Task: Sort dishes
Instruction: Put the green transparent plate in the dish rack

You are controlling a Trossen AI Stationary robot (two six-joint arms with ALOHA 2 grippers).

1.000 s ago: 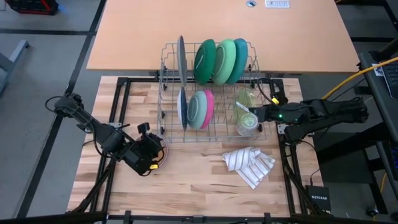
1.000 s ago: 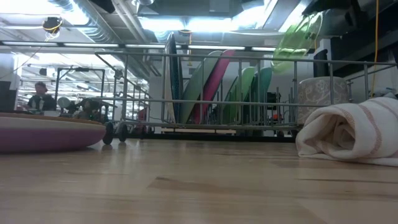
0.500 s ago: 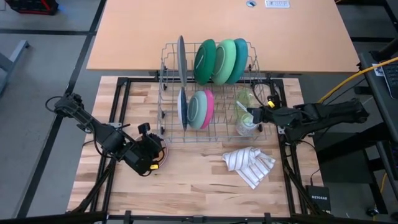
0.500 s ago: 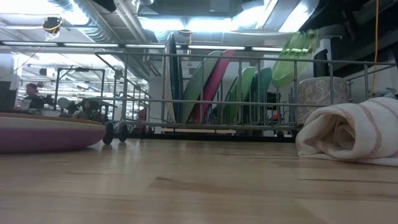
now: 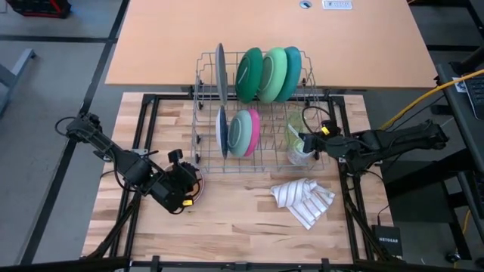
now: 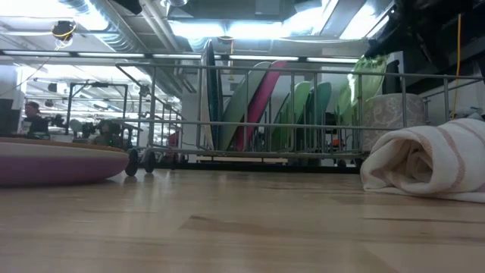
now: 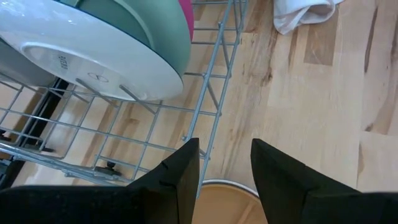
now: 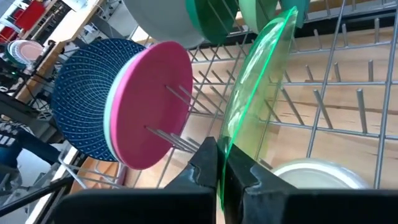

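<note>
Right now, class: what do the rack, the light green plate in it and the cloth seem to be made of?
Rack: bare grey metal wire, thin welded rods.
Light green plate, pinched by the right tool: probably see-through plastic; the rack shows through it.
Cloth: soft woven fabric, white with dark stripes, lying crumpled.

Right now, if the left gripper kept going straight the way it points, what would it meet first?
Probably the lower front edge of the wire dish rack, just beyond the left gripper. Behind those wires stands a white round plastic bowl. How far off the rack is remains unclear.
</note>
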